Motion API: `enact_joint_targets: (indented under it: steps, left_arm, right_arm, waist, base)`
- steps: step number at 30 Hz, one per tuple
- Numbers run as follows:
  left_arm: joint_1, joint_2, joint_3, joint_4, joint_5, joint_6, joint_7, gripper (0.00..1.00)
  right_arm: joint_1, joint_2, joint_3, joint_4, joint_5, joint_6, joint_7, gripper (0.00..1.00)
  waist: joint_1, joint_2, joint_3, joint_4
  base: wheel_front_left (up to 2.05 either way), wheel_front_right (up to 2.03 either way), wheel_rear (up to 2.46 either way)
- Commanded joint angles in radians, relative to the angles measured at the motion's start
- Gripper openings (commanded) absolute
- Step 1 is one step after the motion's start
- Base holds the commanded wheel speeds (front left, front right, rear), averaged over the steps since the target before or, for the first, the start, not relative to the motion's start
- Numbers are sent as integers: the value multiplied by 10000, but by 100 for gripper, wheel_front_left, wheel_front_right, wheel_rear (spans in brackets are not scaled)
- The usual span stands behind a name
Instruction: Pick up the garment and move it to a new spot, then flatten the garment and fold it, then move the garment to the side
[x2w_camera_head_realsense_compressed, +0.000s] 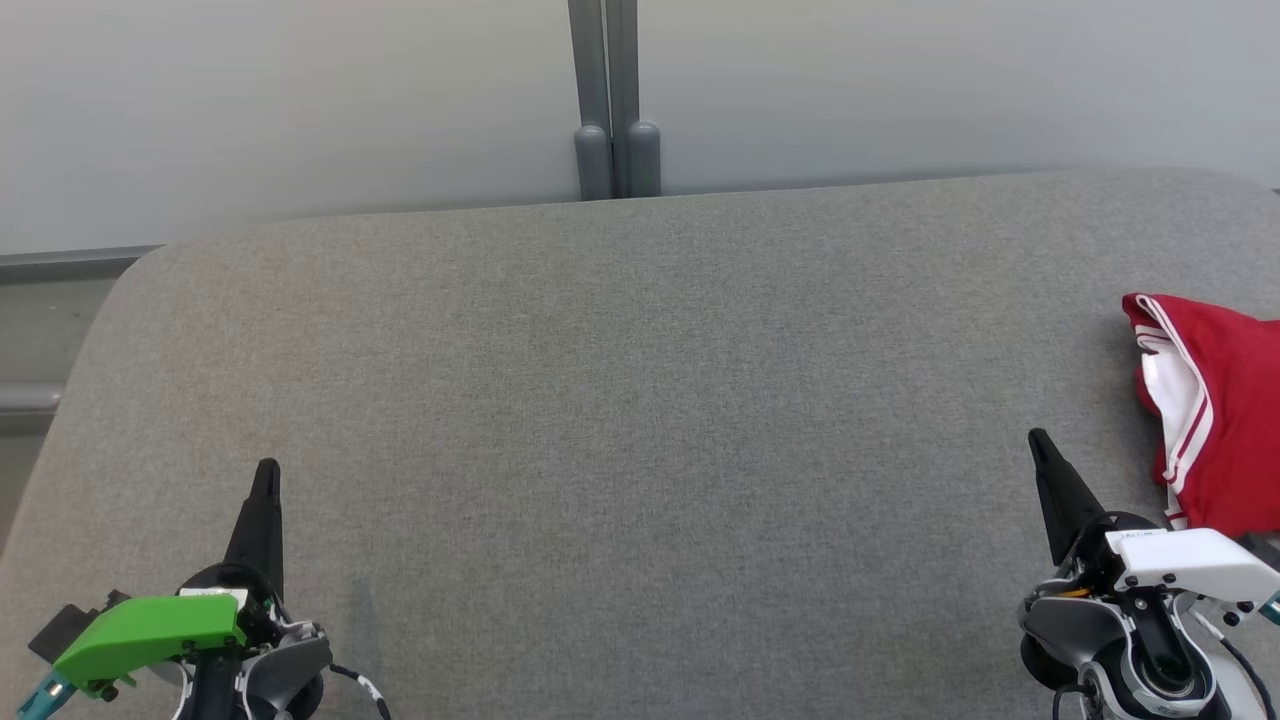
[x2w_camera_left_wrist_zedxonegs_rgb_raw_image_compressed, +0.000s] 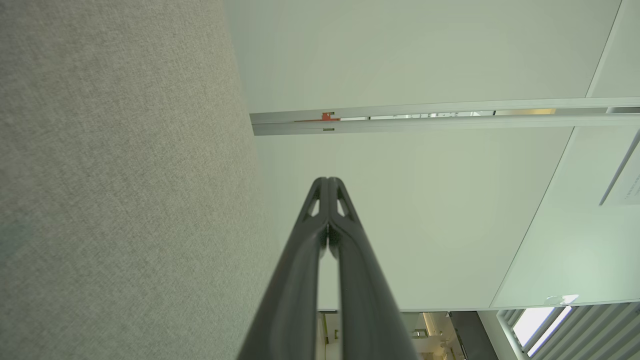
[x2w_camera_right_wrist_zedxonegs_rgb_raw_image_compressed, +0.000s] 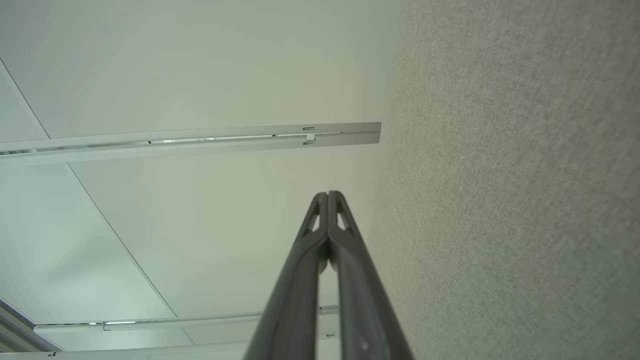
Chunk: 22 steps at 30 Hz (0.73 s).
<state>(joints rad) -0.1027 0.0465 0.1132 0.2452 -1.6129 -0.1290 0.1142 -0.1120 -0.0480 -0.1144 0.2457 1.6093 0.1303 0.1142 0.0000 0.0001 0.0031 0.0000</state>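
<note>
A red garment (x2w_camera_head_realsense_compressed: 1225, 400) with white panels and striped trim lies folded at the right edge of the grey fabric table (x2w_camera_head_realsense_compressed: 620, 400), partly cut off by the head view's border. My right gripper (x2w_camera_head_realsense_compressed: 1038, 440) stands just left of it at the lower right, shut and holding nothing, its tip apart from the cloth. At the lower left my left gripper (x2w_camera_head_realsense_compressed: 268, 468) is shut and empty, far from the garment. Each wrist view shows its own gripper's two dark fingers pressed together: left gripper (x2w_camera_left_wrist_zedxonegs_rgb_raw_image_compressed: 328, 179), right gripper (x2w_camera_right_wrist_zedxonegs_rgb_raw_image_compressed: 328, 192).
The table's rounded far edge meets a pale wall with a grey vertical post (x2w_camera_head_realsense_compressed: 612, 100) at its middle. The table's left edge curves down at the far left. Both wrist views look along the grey surface toward pale wall panels.
</note>
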Motion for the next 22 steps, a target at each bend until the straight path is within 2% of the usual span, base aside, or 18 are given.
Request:
enact_joint_targets:
  steps: [1,22]
  left_arm:
    - [-113,69,29,-18,-7,-49,31,0]
    - [-113,70,29,-19,-7,-49,30,0]
  right_arm:
    - [91,-41,-18,-57,69,7,34,0]
    - [91,-41,-17,-57,70,7,33,0]
  waist:
    - [0,-1,0,0]
    - [0,-1,0,0]
  base:
    - [0,0,0]
    - [0,0,0]
